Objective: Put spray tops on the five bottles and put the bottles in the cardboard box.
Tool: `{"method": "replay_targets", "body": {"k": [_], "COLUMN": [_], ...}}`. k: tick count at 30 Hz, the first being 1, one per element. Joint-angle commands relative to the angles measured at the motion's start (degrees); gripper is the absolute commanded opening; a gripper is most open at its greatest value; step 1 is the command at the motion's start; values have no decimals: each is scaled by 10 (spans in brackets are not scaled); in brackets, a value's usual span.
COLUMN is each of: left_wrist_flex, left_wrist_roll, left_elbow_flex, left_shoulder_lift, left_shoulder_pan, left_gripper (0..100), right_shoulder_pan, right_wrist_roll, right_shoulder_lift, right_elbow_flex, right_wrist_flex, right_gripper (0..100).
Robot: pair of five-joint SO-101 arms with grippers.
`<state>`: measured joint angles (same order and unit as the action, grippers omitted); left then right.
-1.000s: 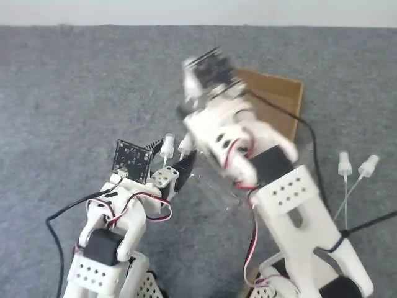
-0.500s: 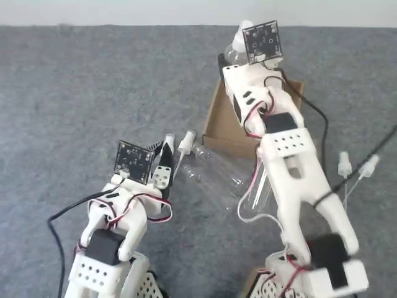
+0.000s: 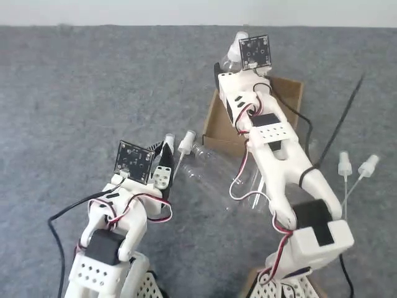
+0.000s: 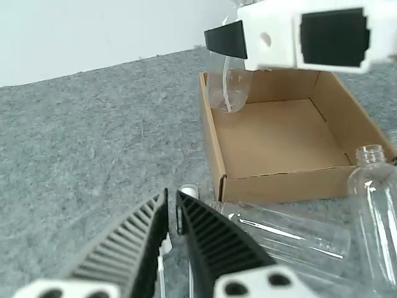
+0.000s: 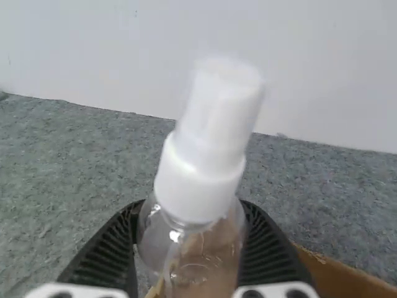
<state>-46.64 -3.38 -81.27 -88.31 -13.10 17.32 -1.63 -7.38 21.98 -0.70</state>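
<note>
Left gripper [image 4: 172, 214]: low over the grey carpet [image 3: 74, 93]. Its jaws are drawn almost together with a thin slit between them, and nothing is seen clamped in them.

Nearer spray top [image 3: 168, 141] and second spray top [image 3: 187, 138]: both lie just beyond the left gripper's tips. Judged to be staged there for the next capping.

Uncapped bottles [image 3: 214, 169]: clear, lying on their sides on the carpet between the two arms, just beside the near wall of the box. Judged to be awaiting tops before they can be boxed.

Cardboard box [image 3: 223, 139]: open side up, beyond the lying bottles, under the right arm.

Right gripper [image 5: 192, 254]: its fingers [image 5: 105, 248] are closed on either side of the shoulder of the capped bottle [image 5: 201, 180], which has a white spray top fitted. The bottle is held upright over the box's far corner. Whether its base touches the box floor cannot be told. The upright hold is judged to suit lowering it base-first, with release as the next step.

Two further spray tops [image 3: 345, 164]: on the carpet at far right, with long tubes trailing, well apart from the bottles. Judged to be reserve stock for later cappings.
</note>
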Motion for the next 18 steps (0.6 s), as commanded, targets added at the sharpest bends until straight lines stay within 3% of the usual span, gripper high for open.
{"method": "replay_targets", "body": {"k": [1, 18], "left_wrist_flex": [18, 18], "left_wrist_roll": [4, 4], "left_elbow_flex": [3, 2], "left_shoulder_lift": [-9, -9], "left_shoulder_pan": [4, -2], "left_gripper": [9, 9], "right_shoulder_pan": [-13, -32], "right_wrist_roll": [-8, -8], "right_shoulder_lift": [-10, -121], "right_elbow_flex": [-20, -56], "right_wrist_flex": [-32, -65], "right_gripper": [6, 13]}}
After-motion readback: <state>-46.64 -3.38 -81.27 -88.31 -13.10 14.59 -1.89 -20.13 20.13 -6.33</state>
